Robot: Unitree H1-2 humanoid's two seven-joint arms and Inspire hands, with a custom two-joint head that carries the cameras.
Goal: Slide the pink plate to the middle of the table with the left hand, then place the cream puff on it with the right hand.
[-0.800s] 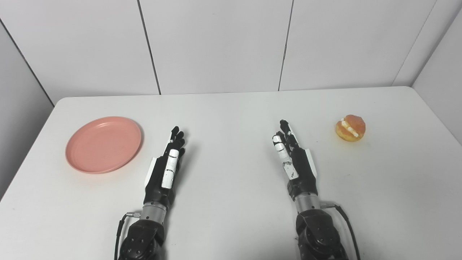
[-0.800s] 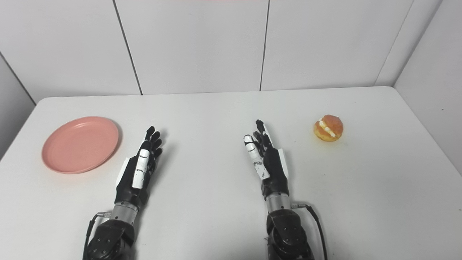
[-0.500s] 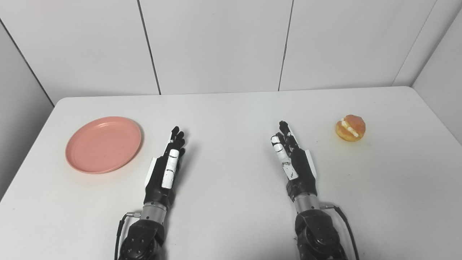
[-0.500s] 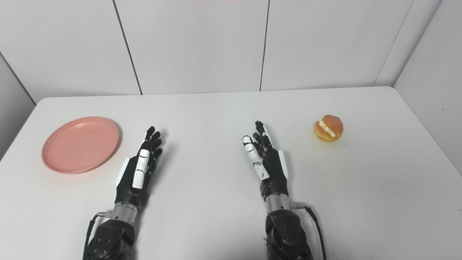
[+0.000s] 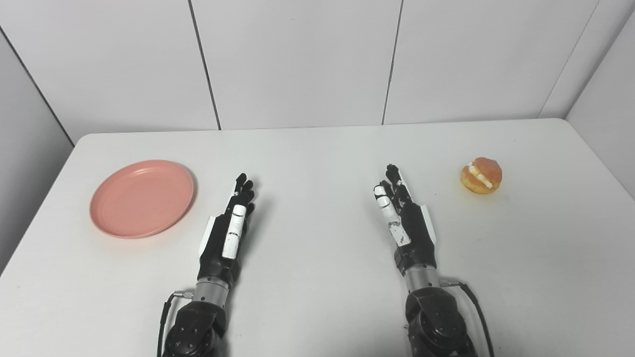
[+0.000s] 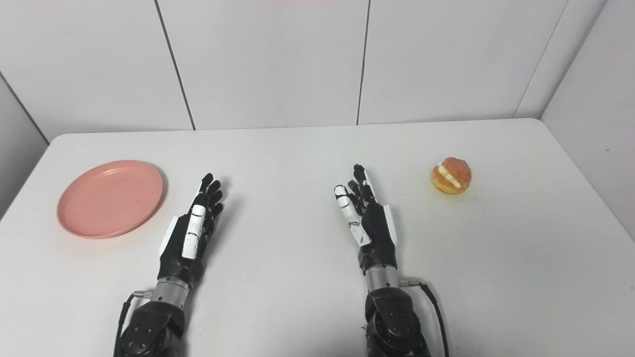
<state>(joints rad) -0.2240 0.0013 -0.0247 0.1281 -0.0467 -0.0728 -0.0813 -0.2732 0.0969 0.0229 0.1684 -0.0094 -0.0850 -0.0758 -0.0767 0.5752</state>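
A round pink plate (image 5: pixel 142 198) lies flat on the left part of the white table (image 5: pixel 317 148). A golden cream puff (image 5: pixel 481 175) with a white filling sits far to the right. My left hand (image 5: pixel 229 224) rests open near the table's front, fingers stretched forward, a short way right of the plate and not touching it. My right hand (image 5: pixel 404 215) is also open with straight fingers, well left of the cream puff and holding nothing.
White wall panels (image 5: pixel 297 59) rise behind the table's far edge. A grey wall (image 5: pixel 605 99) closes the right side. The table's left edge runs close to the plate.
The right hand wavered very slightly; the left hand, plate and cream puff stay where they were.
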